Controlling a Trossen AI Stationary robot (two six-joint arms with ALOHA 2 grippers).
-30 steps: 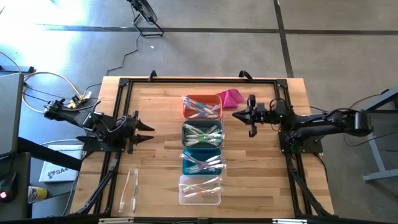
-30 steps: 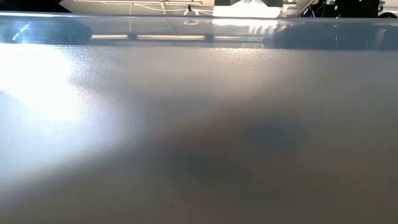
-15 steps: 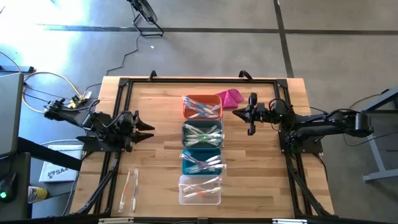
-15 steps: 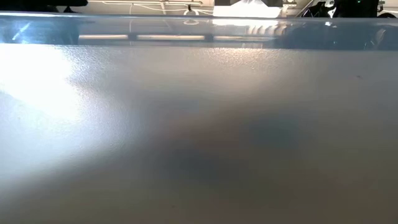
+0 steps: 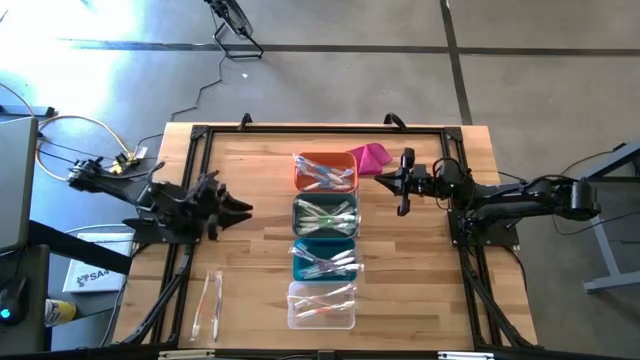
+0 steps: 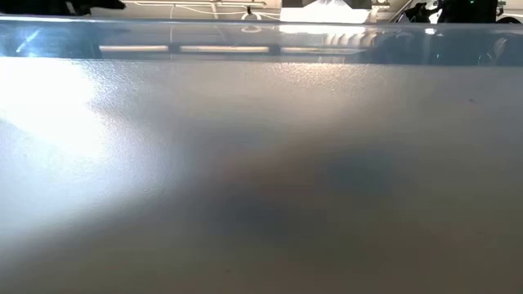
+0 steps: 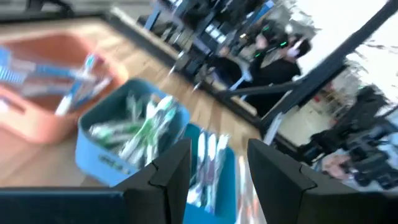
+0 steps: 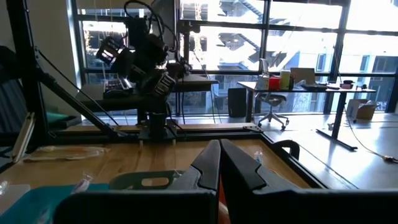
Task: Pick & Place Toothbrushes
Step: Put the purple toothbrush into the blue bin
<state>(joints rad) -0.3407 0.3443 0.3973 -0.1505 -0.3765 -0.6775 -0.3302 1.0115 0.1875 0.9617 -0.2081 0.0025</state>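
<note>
- Two loose toothbrushes [image 5: 207, 305] lie near the left table edge, apparently unsorted.
- Left gripper [image 5: 238, 208], fingers apart, has swung toward the bins.
- Right gripper [image 5: 404, 184] stays closed, empty.

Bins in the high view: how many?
4, in one column mid-table: orange plastic bin at the far end, dark green bin next, teal bin, then clear bin nearest. All hold wrapped toothbrushes. None appear hidden.

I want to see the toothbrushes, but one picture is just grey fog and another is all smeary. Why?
Low view: a pale, glary surface fills nearly the whole picture. Left wrist view: motion blur smears the bins and toothbrushes. High view: sharp, with glare on the floor.
</note>
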